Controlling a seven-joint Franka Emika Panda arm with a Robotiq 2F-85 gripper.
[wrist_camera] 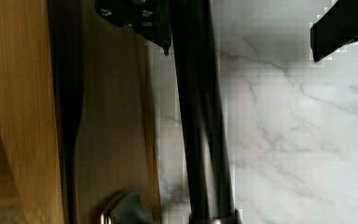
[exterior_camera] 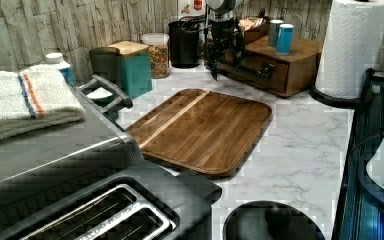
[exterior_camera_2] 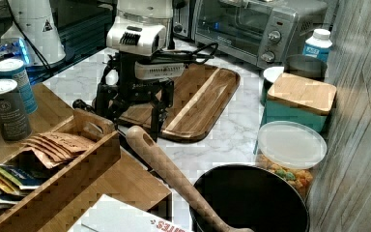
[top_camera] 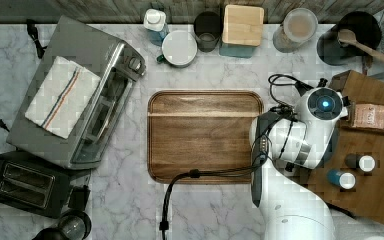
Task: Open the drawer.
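Hand (wrist_camera: 242,28) spread wide astride the drawer's bar handle (wrist_camera: 198,116), gripping nothing.

Handle running between the two fingers (wrist_camera: 137,18), with clear space to the far one. Just behind the handle, the drawer (exterior_camera: 275,80) front, low on the bamboo box unit. In front of the drawer, a strip of marble tabletop (exterior_camera: 300,145), then the wooden tray (exterior_camera: 205,125). On top of the unit, two canisters (exterior_camera: 284,37) and a box of packets (exterior_camera_2: 53,159). Beyond the unit, at the left view's right a paper towel roll (exterior_camera: 352,45), at the left view's top centre a black pot (exterior_camera: 184,44).
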